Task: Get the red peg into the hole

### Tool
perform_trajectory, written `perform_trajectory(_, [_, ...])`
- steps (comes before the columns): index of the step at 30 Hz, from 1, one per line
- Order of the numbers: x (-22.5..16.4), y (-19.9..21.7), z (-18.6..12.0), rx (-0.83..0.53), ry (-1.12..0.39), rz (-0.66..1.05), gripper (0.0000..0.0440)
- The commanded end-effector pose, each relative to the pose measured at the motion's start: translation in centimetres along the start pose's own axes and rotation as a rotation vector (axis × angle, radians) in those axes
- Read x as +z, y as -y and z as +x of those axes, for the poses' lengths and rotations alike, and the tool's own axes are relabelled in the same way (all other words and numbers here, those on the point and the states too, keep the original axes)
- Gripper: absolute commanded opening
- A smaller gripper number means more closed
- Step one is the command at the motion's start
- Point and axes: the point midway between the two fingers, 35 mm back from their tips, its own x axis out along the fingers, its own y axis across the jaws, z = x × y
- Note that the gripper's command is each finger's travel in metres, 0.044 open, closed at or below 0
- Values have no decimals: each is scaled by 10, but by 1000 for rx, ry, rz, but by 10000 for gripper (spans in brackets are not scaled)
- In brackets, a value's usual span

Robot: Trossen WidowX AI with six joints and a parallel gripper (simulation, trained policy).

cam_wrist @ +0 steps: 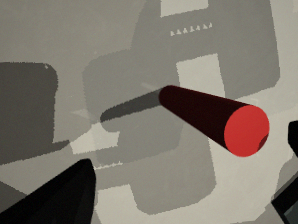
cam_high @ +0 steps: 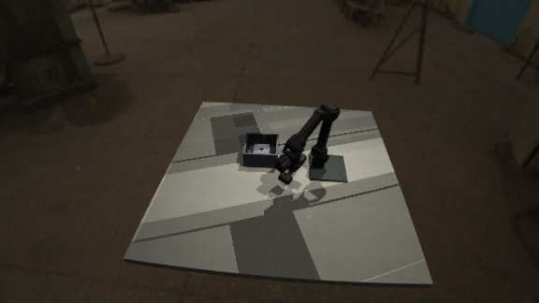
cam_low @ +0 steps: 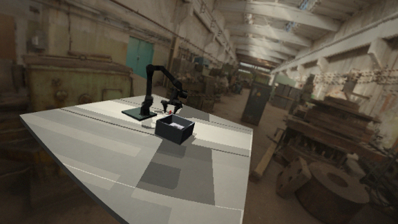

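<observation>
The red peg [cam_low: 170, 112] [cam_wrist: 200, 115] stands upright on the table, with its round top facing the wrist camera. In the top view it is mostly hidden by the hand. My gripper [cam_high: 291, 174] [cam_low: 171, 110] [cam_wrist: 193, 151] is open and points down around the peg's place. In the wrist view the peg's top is between the fingers but nearer the right finger, and no finger touches it there. The open dark box [cam_high: 260, 161] [cam_low: 168, 131] stands close to the hand. The light plate [cam_high: 266, 151] [cam_low: 176, 125] lies at its bottom, with a small dark hole visible in the top view.
The arm's base stands on a dark green mounting plate [cam_high: 334, 171] [cam_low: 129, 113], to the right of the box in the top view. The box walls rise between the peg and the hole. Broad shadows fall across the table [cam_high: 196, 234] [cam_low: 103, 148].
</observation>
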Motion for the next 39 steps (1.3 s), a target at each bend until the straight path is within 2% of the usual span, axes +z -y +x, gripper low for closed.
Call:
perform_trajectory(1, [2,4,15,-15,9,25,419])
perform_trajectory(4, [4,4,24,-21,13,35,375])
perform_trajectory(16, [10,6,44,-71,3,85,61])
perform_trajectory(19, [12,7,46,-89,3,90,0])
perform_trajectory(30, [47,18,-2,-82,133,105,0])
perform_trajectory(39, [80,28,-44,-53,219,188,0])
